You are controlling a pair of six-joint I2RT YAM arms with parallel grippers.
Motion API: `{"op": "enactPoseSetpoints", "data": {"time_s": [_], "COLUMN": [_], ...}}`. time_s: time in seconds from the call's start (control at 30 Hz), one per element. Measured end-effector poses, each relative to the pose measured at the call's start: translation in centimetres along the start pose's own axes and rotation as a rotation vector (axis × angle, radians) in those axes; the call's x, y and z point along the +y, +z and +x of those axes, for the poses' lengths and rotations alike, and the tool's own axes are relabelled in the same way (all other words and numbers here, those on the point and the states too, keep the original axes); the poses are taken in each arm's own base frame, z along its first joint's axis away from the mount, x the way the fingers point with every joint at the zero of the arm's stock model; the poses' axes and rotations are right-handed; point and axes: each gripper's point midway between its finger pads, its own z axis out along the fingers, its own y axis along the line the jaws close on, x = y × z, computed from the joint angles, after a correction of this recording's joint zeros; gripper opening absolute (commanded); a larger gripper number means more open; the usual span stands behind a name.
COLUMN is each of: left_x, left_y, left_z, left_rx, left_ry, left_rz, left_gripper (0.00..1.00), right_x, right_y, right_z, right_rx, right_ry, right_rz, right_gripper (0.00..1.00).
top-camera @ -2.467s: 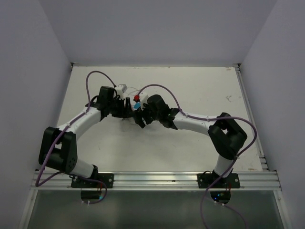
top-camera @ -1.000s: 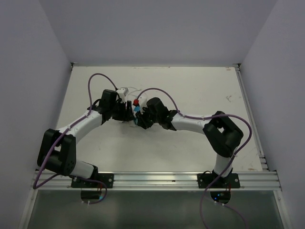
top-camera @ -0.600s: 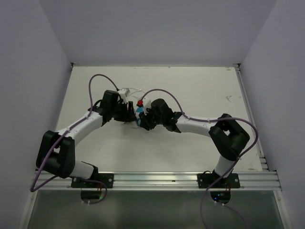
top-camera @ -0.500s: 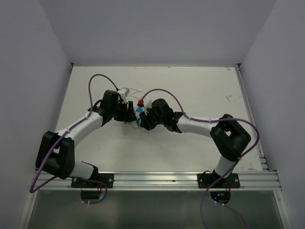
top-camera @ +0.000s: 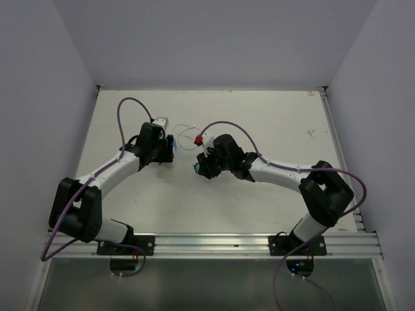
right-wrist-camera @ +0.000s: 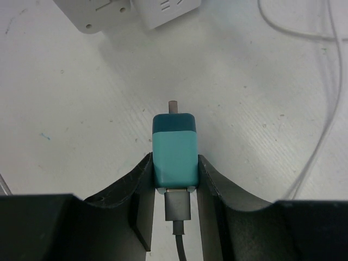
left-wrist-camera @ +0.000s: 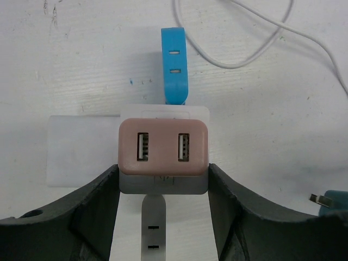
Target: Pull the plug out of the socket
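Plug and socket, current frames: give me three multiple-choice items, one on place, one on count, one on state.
1. Where is the plug?
A. Held in the right gripper, apart from the socket
B. Seated in the socket
C. Lying loose, out of either gripper

2. How many USB ports are on the socket's pink face?
A. One
B. Two
C. Four

3. What is the state of the left gripper?
A. Open, holding nothing
B. Shut on the socket
C. Out of view

Key:
1 A: the right wrist view shows the teal plug between the fingers with its prong bare and a gap to the socket.
2 B: the left wrist view shows two ports side by side.
3 B: both fingers press the cube's sides.
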Motion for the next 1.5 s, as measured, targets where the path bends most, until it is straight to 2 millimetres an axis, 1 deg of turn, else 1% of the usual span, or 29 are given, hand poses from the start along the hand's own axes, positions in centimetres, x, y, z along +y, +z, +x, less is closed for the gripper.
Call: {"op": "enactPoseSetpoints", "data": {"time_s": [0.1, 0.17, 0.2, 0.23, 0.3, 0.33, 0.37, 0.43, 0.5, 0.53, 0.6, 0.63, 0.67, 0.73, 0.8, 0.9, 0.97, 1.0, 1.17, 1.27, 1.3, 1.37, 1.4, 1.47, 1.5], "left_x": [0.0, 0.1, 0.1, 0.1, 0.1, 0.1, 0.0, -0.1, -0.3, -0.4, -0.6, -0.7, -0.8, -0.9, -1.1, -1.3, -1.4, -1.4, -1.7, -1.8, -1.9, -2.1, -2.2, -2.4, -2.6], "left_y": [0.0, -0.1, -0.2, -0.2, -0.3, -0.3, -0.4, -0.4, -0.4, -0.5, -0.5, -0.6, -0.6, -0.7, -0.7, -0.8, -0.8, -0.9, -0.9, -1.0, -1.0, -1.0, -1.0, -1.0, -1.0], "left_z": [0.0, 0.1, 0.1, 0.2, 0.3, 0.3, 0.3, 0.4, 0.4, 0.4, 0.5, 0.5, 0.5, 0.4, 0.5, 0.5, 0.5, 0.5, 0.5, 0.5, 0.6, 0.7, 0.8, 0.9, 0.9], "left_rx": [0.002, 0.005, 0.007, 0.008, 0.012, 0.013, 0.015, 0.018, 0.021, 0.021, 0.023, 0.023, 0.023, 0.024, 0.024, 0.026, 0.026, 0.026, 0.027, 0.028, 0.030, 0.034, 0.037, 0.042, 0.042], "left_ry": [0.001, 0.004, 0.007, 0.009, 0.010, 0.011, 0.011, 0.012, 0.013, 0.012, 0.015, 0.017, 0.019, 0.019, 0.019, 0.020, 0.020, 0.020, 0.026, 0.028, 0.031, 0.034, 0.034, 0.035, 0.036], "left_rz": [-0.001, -0.001, -0.001, -0.002, -0.001, 0.000, 0.004, 0.013, 0.023, 0.026, 0.039, 0.045, 0.051, 0.062, 0.071, 0.081, 0.087, 0.090, 0.105, 0.113, 0.118, 0.131, 0.138, 0.154, 0.161], "left_gripper": [0.00, 0.00, 0.00, 0.00, 0.00, 0.00, 0.00, 0.00, 0.00, 0.00, 0.00, 0.00, 0.00, 0.00, 0.00, 0.00, 0.00, 0.00, 0.00, 0.00, 0.00, 0.00, 0.00, 0.00, 0.00], "right_x": [-0.8, -2.5, -3.6, -5.2, -8.9, -10.7, -12.9, -17.2, -20.5, -21.9, -23.7, -24.2, -24.5, -24.6, -24.5, -24.4, -24.2, -24.0, -23.4, -23.5, -23.6, -23.9, -24.0, -24.5, -24.7], "right_y": [-1.7, -3.4, -4.5, -5.7, -8.3, -9.6, -11.2, -14.7, -18.2, -19.8, -22.4, -23.1, -23.4, -22.9, -21.7, -18.6, -16.3, -15.3, -11.0, -9.5, -9.2, -8.9, -9.0, -9.2, -9.4], "right_z": [-1.4, -2.5, -3.1, -3.8, -4.6, -4.7, -4.6, -3.7, -2.3, -1.4, 0.1, 0.6, 1.0, 1.2, 1.4, 2.1, 3.1, 3.7, 5.9, 6.7, 6.9, 7.5, 7.6, 7.7, 7.7], "right_rx": [-0.034, -0.066, -0.087, -0.113, -0.164, -0.180, -0.196, -0.221, -0.244, -0.253, -0.267, -0.275, -0.276, -0.271, -0.256, -0.215, -0.185, -0.167, -0.108, -0.107, -0.111, -0.116, -0.127, -0.141, -0.144], "right_ry": [0.014, 0.038, 0.054, 0.080, 0.143, 0.175, 0.218, 0.316, 0.417, 0.466, 0.543, 0.569, 0.586, 0.604, 0.613, 0.637, 0.660, 0.673, 0.738, 0.779, 0.796, 0.836, 0.852, 0.868, 0.870], "right_rz": [0.029, 0.090, 0.125, 0.171, 0.287, 0.347, 0.426, 0.602, 0.760, 0.833, 0.938, 0.968, 0.979, 0.964, 0.922, 0.825, 0.756, 0.726, 0.595, 0.561, 0.551, 0.540, 0.533, 0.539, 0.543], "right_gripper": [0.00, 0.00, 0.00, 0.00, 0.00, 0.00, 0.00, 0.00, 0.00, 0.00, 0.00, 0.00, 0.00, 0.00, 0.00, 0.00, 0.02, 0.06, 0.15, 0.25, 0.32, 0.41, 0.51, 0.61, 0.70]}}
